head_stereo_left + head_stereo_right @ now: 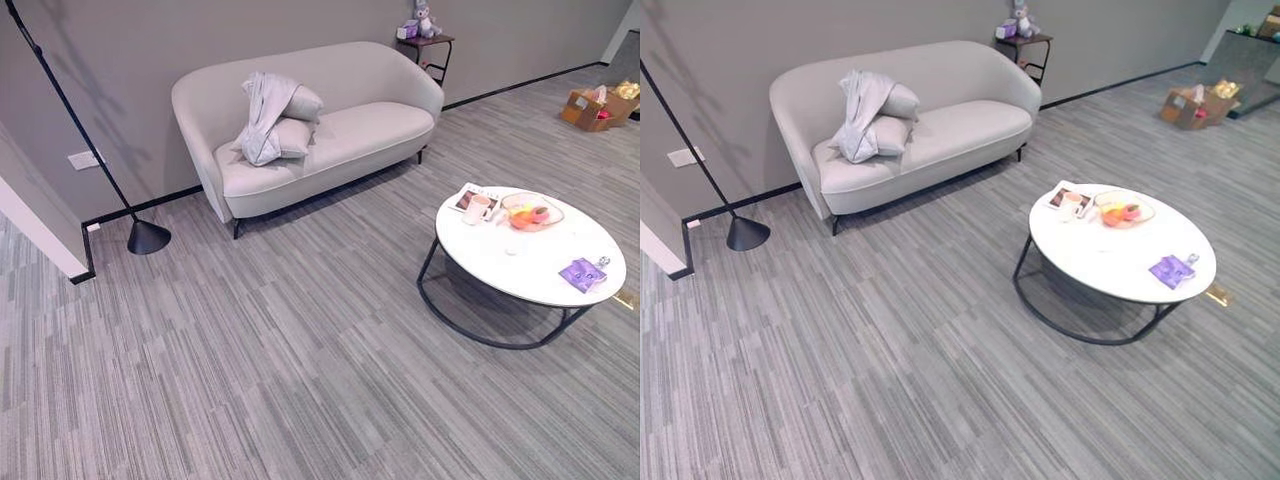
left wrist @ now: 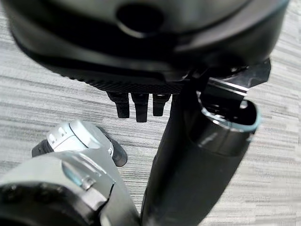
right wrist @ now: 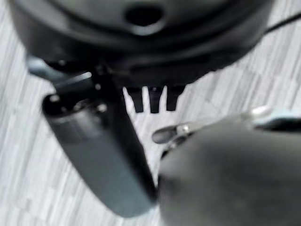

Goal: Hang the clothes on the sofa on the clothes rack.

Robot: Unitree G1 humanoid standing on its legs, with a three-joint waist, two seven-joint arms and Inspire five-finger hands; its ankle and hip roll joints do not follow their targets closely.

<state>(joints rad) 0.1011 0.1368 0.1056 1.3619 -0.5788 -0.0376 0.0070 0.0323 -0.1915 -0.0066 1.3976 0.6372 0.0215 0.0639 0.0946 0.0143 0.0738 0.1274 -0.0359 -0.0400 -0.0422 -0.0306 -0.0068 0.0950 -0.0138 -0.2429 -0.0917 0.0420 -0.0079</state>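
A light grey garment lies crumpled over two pillows at the left end of a pale two-seat sofa against the far wall. Left of the sofa a thin black pole slants up from a cone base on the floor; I cannot tell whether it belongs to the clothes rack. In the left wrist view my left hand hangs above the striped grey carpet with straight fingers, holding nothing. My right hand hangs the same way in the right wrist view, also empty. Both hands are far from the sofa.
A round white coffee table on a black frame stands to the right, carrying a fruit bowl, a cup and a purple item. A small side table with a plush toy sits behind the sofa. Cardboard boxes lie far right.
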